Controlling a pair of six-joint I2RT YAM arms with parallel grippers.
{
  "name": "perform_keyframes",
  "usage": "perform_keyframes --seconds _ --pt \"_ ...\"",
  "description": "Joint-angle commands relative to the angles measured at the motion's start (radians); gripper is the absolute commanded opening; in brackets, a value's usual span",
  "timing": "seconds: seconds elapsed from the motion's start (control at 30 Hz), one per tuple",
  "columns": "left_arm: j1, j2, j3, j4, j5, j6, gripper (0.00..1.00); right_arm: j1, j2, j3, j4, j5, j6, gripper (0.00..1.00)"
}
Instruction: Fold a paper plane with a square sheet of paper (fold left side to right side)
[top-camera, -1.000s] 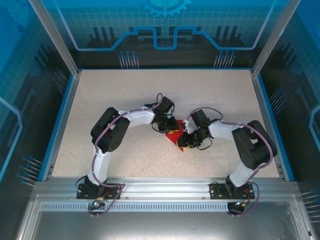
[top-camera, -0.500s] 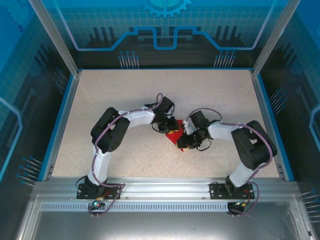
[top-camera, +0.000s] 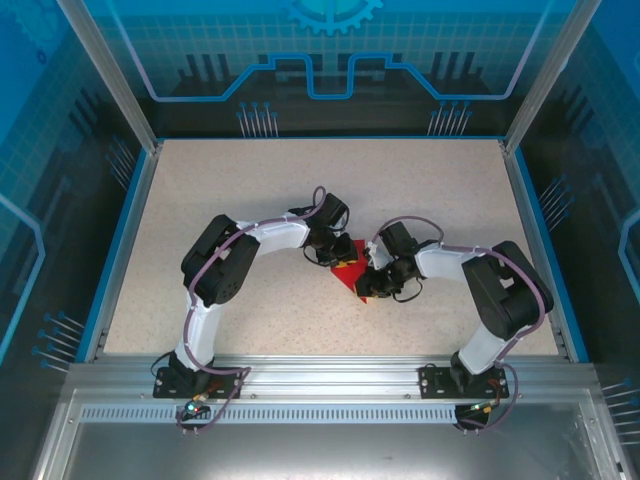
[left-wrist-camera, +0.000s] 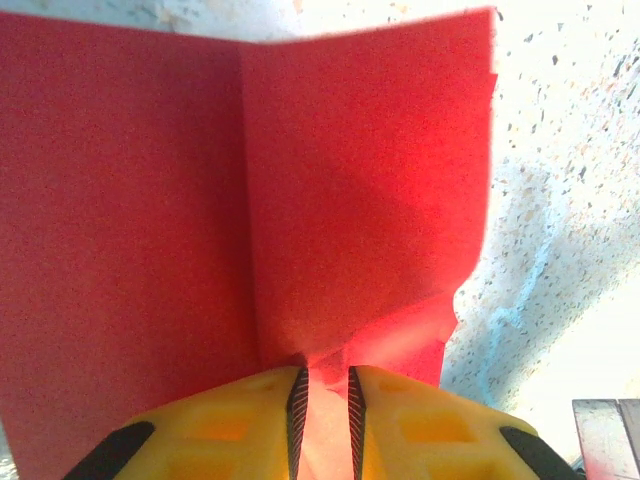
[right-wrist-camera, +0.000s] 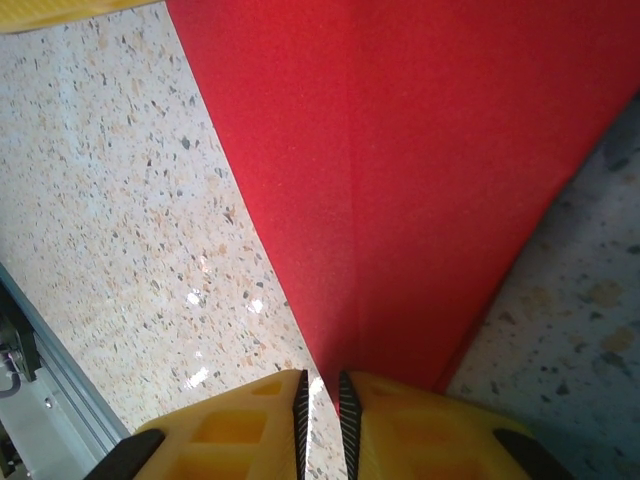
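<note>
Paper (top-camera: 347, 270): bright red, partly folded, seen as a small triangular shape just right of the table's (top-camera: 250, 190) centre. One straight crease is run down its middle, and the two panels are angled off it, not pressed flat. It is tapered to a point toward the table's near edge and widens toward the far edge. Some crumpling is seen at the wide end.

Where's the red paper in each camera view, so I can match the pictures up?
Top external: paper near the middle of the table.
Left wrist: paper covers the left and centre, table at the right.
Right wrist: paper fills the upper right, narrowing to a point at the bottom, table at the left.
Shared landmark: the speckled table under the paper.
</note>
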Motion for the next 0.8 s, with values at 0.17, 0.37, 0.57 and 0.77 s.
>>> perform_keyframes --seconds 0.17,0.37,0.57,0.77 --pt "0.025 0.022 -0.024 -0.083 -0.063 0.02 0.24 0.028 -0.002 -0.076 -0.11 0.014 0.006 0.19" --pt "0.026 0.032 -0.018 -0.084 -0.062 0.019 0.24 0.028 -0.02 -0.099 -0.112 0.014 0.007 0.19" --pt "0.026 0.036 -0.015 -0.087 -0.064 0.02 0.24 0.032 -0.044 -0.127 -0.116 0.008 0.007 0.19" --pt "0.026 0.04 -0.014 -0.09 -0.064 0.02 0.24 0.032 -0.069 -0.136 -0.132 0.008 0.005 0.19"
